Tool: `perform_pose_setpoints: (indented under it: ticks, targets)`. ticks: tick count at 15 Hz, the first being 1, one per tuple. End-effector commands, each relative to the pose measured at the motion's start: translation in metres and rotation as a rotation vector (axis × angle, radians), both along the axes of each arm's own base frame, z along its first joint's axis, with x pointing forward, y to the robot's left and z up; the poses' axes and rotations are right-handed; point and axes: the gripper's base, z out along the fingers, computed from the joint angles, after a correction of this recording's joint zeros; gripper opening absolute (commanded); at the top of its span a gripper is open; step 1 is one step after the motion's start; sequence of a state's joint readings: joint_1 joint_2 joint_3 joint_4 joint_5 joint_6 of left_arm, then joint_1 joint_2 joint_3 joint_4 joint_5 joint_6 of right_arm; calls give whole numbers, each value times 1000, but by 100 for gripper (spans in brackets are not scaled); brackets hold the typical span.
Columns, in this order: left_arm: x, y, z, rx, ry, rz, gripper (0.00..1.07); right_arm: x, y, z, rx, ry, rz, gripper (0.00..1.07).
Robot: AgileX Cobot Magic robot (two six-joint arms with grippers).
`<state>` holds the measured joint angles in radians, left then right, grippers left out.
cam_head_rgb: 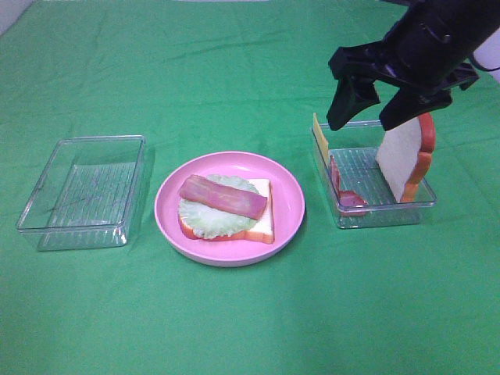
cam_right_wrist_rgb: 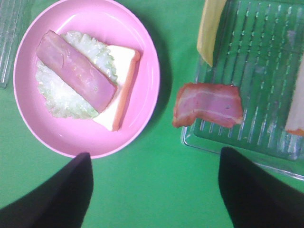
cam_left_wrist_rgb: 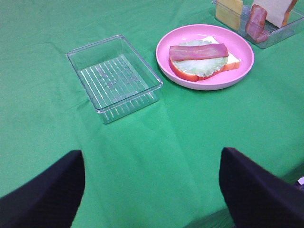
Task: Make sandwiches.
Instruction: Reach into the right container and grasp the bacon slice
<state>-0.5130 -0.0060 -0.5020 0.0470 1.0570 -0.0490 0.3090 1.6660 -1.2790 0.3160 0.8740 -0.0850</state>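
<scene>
On the pink plate (cam_head_rgb: 289,203) lies a partly built sandwich: a white bread slice (cam_head_rgb: 262,223), light green lettuce (cam_head_rgb: 205,220) on it and a reddish-pink bacon strip (cam_head_rgb: 223,197) on top. In the clear tray (cam_head_rgb: 383,215) on the right, a yellow cheese square (cam_head_rgb: 319,137) leans on the left wall. A second bacon strip (cam_right_wrist_rgb: 208,104) hangs over the tray's rim, and another bread slice (cam_head_rgb: 400,160) stands on edge. My right gripper (cam_head_rgb: 367,117) hovers open above this tray, holding nothing. My left gripper (cam_left_wrist_rgb: 152,156) is open over bare cloth, away from the plate (cam_left_wrist_rgb: 237,61).
An empty clear tray (cam_head_rgb: 82,191) sits left of the plate on the green cloth. The left arm does not show in the exterior high view. Green cloth surrounds the plate and both trays.
</scene>
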Motion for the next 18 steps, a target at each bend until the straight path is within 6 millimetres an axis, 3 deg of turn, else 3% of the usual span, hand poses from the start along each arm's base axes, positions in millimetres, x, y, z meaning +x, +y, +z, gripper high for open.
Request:
perform_pose_setpoints:
  ticks: [1,3,9,11,14,18]
  targets:
    - [-2,1,0,-16,-23,-13,74,20,10,-14,-17,61,11,60]
    - [-2,1,0,-16,-23,-13,74,42,17,-43,-34,126,-3,60]
    - [-2,1,0,-16,-23,-13,74,53,20,-92,-72,236,-6,57]
    - [-2,1,0,-16,-23,-13,74,53,20,-95,-79,242,-5,41]
    - [-2,1,0,-16,-23,-13,74,53,20,-95,-79,244,-4,1]
    - [-2,1,0,-16,-23,-13,74,52,20,-82,-68,212,-4,0]
